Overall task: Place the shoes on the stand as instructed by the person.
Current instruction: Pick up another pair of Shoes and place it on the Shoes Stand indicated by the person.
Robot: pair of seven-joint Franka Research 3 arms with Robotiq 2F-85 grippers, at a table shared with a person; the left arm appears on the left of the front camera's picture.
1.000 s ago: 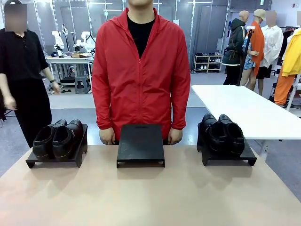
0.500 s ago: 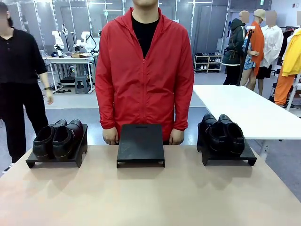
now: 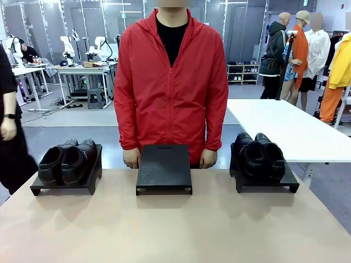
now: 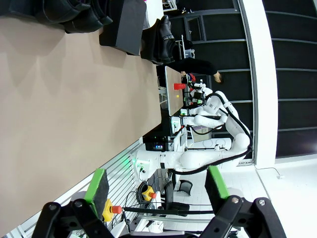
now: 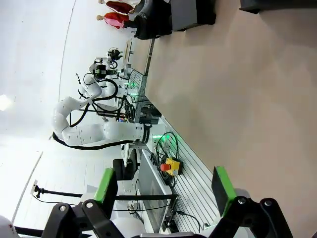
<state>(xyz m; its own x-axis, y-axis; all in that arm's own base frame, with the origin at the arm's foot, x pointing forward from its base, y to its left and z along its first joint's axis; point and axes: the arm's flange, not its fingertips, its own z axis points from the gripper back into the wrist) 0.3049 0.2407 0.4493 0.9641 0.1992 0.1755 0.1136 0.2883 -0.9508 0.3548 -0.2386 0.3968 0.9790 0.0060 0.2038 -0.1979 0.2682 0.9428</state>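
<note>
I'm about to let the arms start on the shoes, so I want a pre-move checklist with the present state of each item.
1. Left gripper open and holding nothing: ok.
2. Right gripper open and holding nothing: ok.
3. Middle stand free of shoes: ok.
4. Left pair of shoes and right pair of shoes each sitting on a side stand: ok.
5. The person's hands away from the middle stand: ok, they hang behind the table's far edge.
6. The person has pointed out which pair to move: cannot tell.
</note>
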